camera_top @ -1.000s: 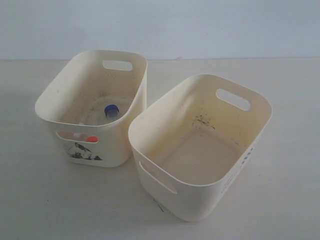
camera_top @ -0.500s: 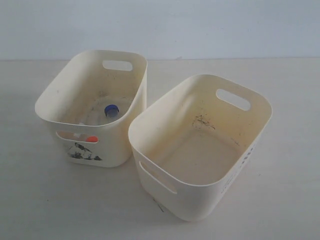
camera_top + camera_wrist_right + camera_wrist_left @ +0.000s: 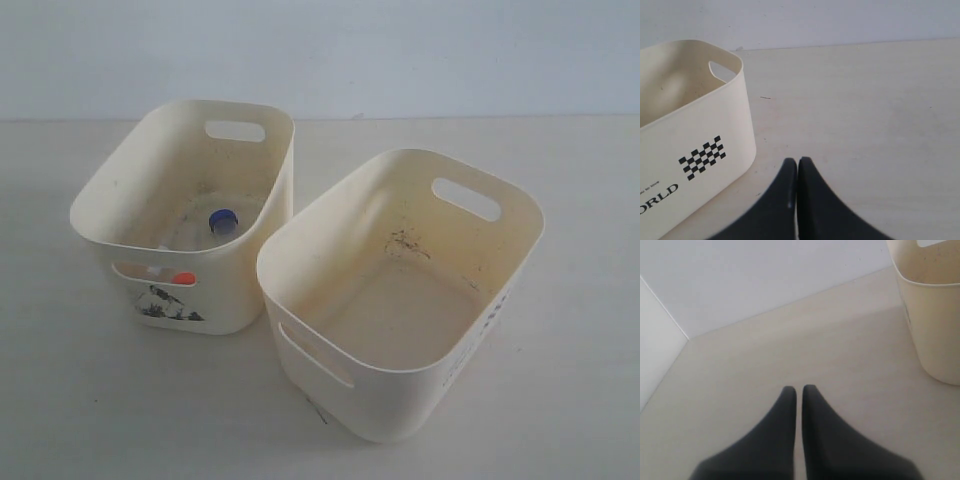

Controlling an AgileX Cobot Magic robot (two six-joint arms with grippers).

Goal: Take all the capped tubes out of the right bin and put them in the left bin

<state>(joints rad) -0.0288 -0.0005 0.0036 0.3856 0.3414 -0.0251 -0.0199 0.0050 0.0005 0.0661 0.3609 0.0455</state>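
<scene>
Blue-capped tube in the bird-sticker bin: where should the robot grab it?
Probably by the blue cap, coming straight down through the open top of the left bin. Its tall walls block sideways reach, and the clear body barely shows.

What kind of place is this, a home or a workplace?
Probably a robot test bench: a bare table, a blank wall, and only the left bin with capped tubes beside the right bin.

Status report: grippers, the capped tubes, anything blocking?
Left gripper shut, empty, apart from the bins. Right gripper shut, empty, beside right bin. Right bin shows no tubes; blue cap and orange cap visible in left bin. Nothing blocking.
</scene>
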